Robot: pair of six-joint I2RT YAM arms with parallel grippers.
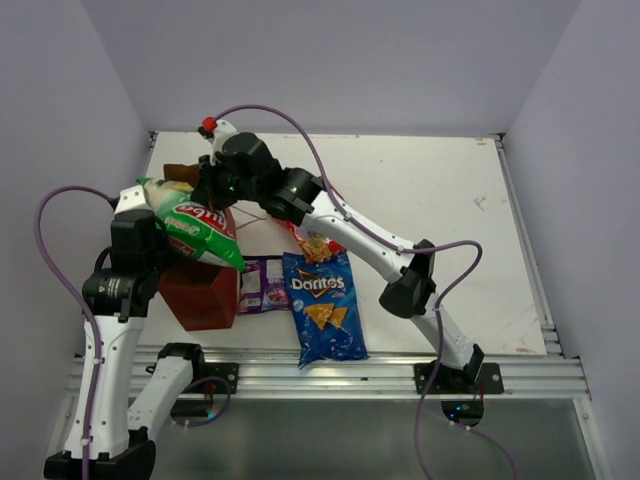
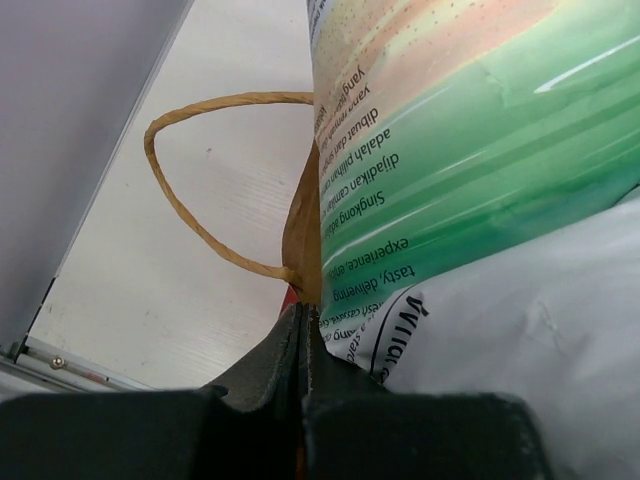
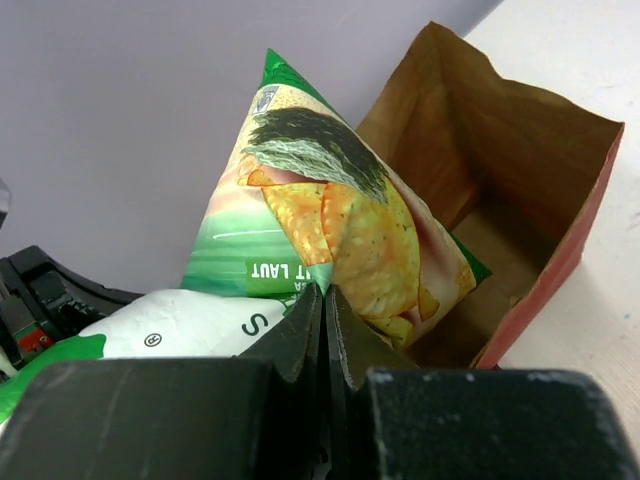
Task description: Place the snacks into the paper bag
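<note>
The green-white chip bag (image 1: 193, 226) hangs tilted over the open top of the reddish-brown paper bag (image 1: 203, 296). My right gripper (image 3: 325, 292) is shut on the chip bag's (image 3: 330, 210) upper edge, with the paper bag's tan inside (image 3: 510, 170) open beyond it. In the top view the right gripper (image 1: 207, 188) is at the packet's far end. My left gripper (image 2: 303, 312) is shut on the paper bag's rim (image 2: 300, 225) beside its string handle (image 2: 195, 215), and the chip bag (image 2: 470, 150) presses against it. The blue Doritos bag (image 1: 322, 305), purple packet (image 1: 263, 284) and red snack-mix bag (image 1: 315, 243) lie on the table.
The white table (image 1: 430, 200) stretches to the right and back, with walls on three sides. The right arm (image 1: 360, 235) crosses diagonally over the red snack-mix bag. A metal rail (image 1: 330, 375) runs along the near edge.
</note>
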